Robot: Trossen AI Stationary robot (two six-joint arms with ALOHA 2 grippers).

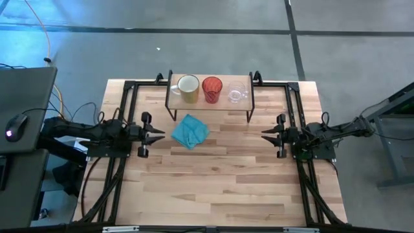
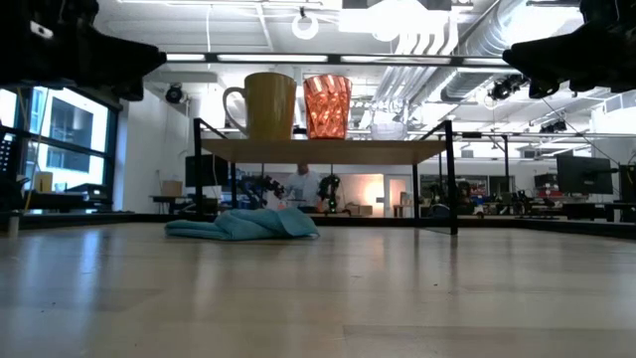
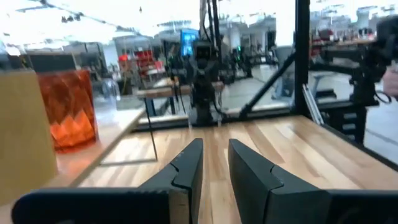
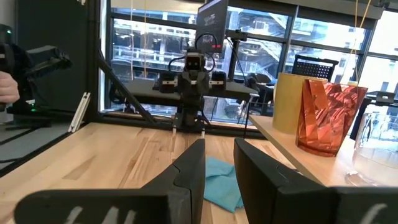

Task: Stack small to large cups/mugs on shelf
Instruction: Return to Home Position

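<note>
Shelf at table back edge, mid: yellow mug, red tumbler, clear cup in a row. Teal cloth just in front. L gripper & R gripper near side edges, fingers slightly apart, empty. Grey floor around.

The floor around the wooden table is smooth grey, crossed by dark seams. A bluish wash of light falls past the table's far-left corner, where an orange cable trails. A dark desk carrying a mouse stands off the table's left edge. Beyond the far edge lies an open workshop hall (brightly lit), with strip lights and pale ducts overhead. Tall dark-framed windows line the left side.
</note>
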